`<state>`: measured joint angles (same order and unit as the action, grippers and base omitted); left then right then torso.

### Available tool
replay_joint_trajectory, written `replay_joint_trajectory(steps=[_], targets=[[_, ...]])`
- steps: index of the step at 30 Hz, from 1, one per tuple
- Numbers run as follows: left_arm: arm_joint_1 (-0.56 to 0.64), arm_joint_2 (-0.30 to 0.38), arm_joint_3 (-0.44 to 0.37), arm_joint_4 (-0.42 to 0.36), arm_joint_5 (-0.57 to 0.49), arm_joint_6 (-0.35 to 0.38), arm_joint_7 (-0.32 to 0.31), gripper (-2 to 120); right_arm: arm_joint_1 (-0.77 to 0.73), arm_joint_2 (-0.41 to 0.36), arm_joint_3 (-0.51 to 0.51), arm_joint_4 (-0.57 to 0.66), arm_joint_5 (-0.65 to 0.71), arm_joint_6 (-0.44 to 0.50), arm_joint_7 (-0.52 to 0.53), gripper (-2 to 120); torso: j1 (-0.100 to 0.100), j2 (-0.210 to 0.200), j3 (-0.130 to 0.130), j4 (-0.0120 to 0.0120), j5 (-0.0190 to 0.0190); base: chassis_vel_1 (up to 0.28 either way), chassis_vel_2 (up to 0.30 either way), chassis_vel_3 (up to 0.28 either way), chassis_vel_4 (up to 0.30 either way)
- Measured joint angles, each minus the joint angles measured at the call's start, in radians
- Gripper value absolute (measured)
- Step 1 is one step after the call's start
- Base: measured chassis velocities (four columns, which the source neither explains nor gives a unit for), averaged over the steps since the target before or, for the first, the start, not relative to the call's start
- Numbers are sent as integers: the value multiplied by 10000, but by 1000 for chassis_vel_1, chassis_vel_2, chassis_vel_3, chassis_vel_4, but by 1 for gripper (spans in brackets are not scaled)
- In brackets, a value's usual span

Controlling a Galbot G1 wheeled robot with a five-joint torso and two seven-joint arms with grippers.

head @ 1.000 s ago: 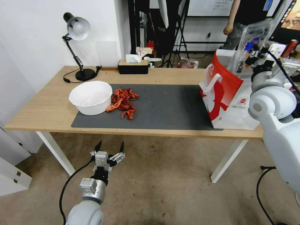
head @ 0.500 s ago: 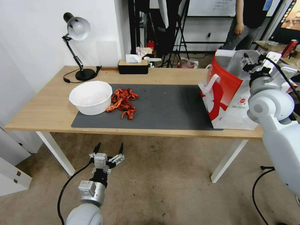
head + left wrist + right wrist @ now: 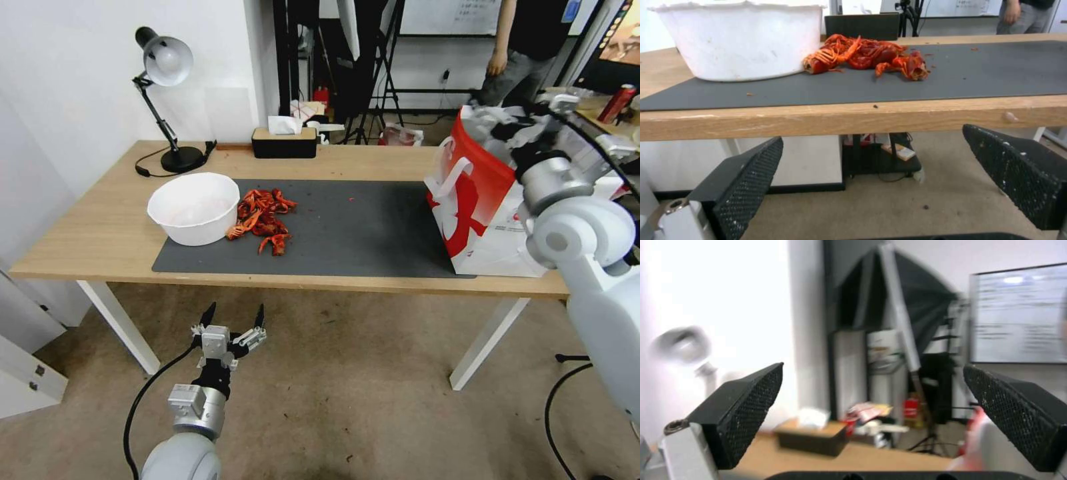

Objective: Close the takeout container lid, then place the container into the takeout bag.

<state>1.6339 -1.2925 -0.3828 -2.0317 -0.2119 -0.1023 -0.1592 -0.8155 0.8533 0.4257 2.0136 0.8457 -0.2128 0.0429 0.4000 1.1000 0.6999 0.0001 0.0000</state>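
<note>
Right tool now empty, wide open

The right arm hides the takeout bag's open top.

The right hand, now open and empty, has pulled back over the takeout bag.

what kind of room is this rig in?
Likely a lab or studio workspace, not a kitchen: tripod stands and a whiteboard behind the wooden table, plus a desk lamp.
</note>
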Motion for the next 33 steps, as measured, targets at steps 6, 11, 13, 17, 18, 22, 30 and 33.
replay_joint_trajectory(steps=[6,11,13,17,18,22,30,33], targets=[[111,11,-143,-4,-181,-58,260,100,-2346,68,249,574,-1319,910,-732,100,0,0,0,-2,0,0,0,0,0],[245,-103,-317,-25,-404,-351,466,100,-4149,574,639,599,-2084,2141,-815,100,0,0,0,-5,2,0,0,0,0],[410,-213,-489,-30,-518,-584,505,100,-5014,955,675,528,-2421,2898,-812,100,-1,0,0,-2,-1,0,0,0,0],[473,-258,-531,-44,-640,-647,543,100,-6353,1696,759,354,-3031,4121,-732,100,-2,1,-1,0,-4,0,0,0,0],[476,-262,-506,-44,-644,-657,566,100,-6786,1969,812,226,-3280,4519,-697,100,-3,1,0,-5,-1,0,0,0,0],[419,-280,-434,0,-637,-672,643,100,-7820,2560,895,-134,-3982,5563,-440,100,-3,1,0,0,-4,0,0,0,0],[299,-279,-377,173,-596,-815,747,100,-8509,3165,716,-619,-5055,6656,539,100,-2,0,0,0,3,0,0,0,0],[289,-286,-360,263,-546,-961,802,100,-8620,3348,622,-786,-5143,6758,686,100,-3,1,0,0,2,0,0,0,0]])
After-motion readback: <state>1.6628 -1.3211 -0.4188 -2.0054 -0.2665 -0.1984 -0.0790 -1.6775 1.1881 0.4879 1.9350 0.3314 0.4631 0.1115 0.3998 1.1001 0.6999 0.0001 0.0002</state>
